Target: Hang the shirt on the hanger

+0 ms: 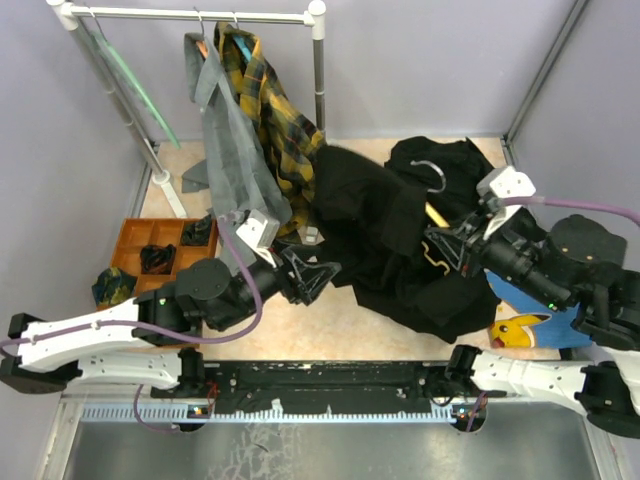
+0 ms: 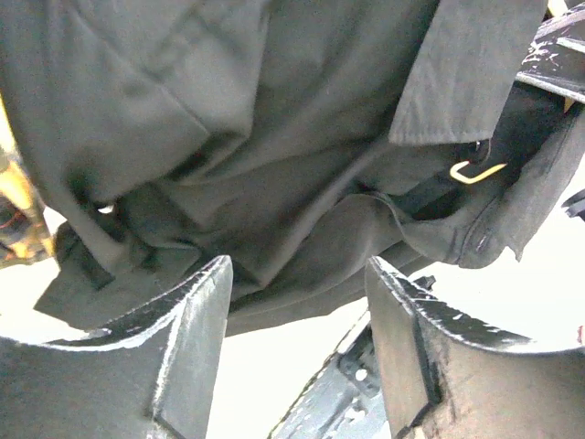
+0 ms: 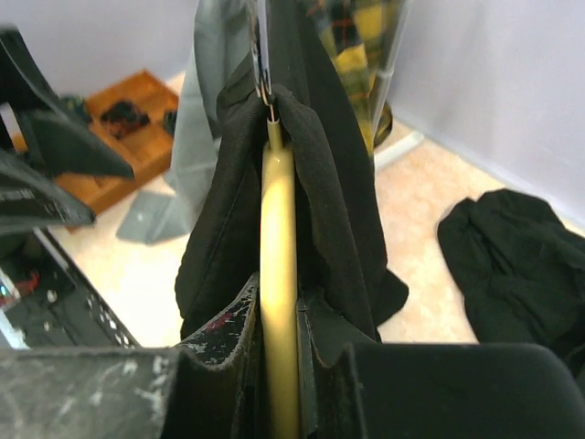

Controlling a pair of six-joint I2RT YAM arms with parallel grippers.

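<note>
The black shirt [image 1: 370,215] hangs in folds mid-scene, draped over the yellow hanger [image 1: 436,215], whose silver hook [image 1: 432,172] points toward the back. My right gripper [image 1: 437,250] is shut on the hanger. In the right wrist view the yellow bar [image 3: 279,238] runs up between the jaws [image 3: 279,302] with shirt fabric [image 3: 329,201] on both sides. My left gripper [image 1: 318,272] stands open just left of the shirt's lower edge. Its wrist view shows the shirt [image 2: 274,137] above the spread fingers [image 2: 297,274], nothing between them, and a yellow hanger tip [image 2: 475,171] at the right.
A clothes rack [image 1: 190,14] at the back carries a grey garment [image 1: 235,140], a yellow-and-black plaid shirt [image 1: 275,110] and a pale green hanger [image 1: 130,90]. Another black garment [image 1: 455,160] lies back right. An orange compartment tray [image 1: 140,240] sits left; a blue Pikachu item [image 1: 520,328] lies right.
</note>
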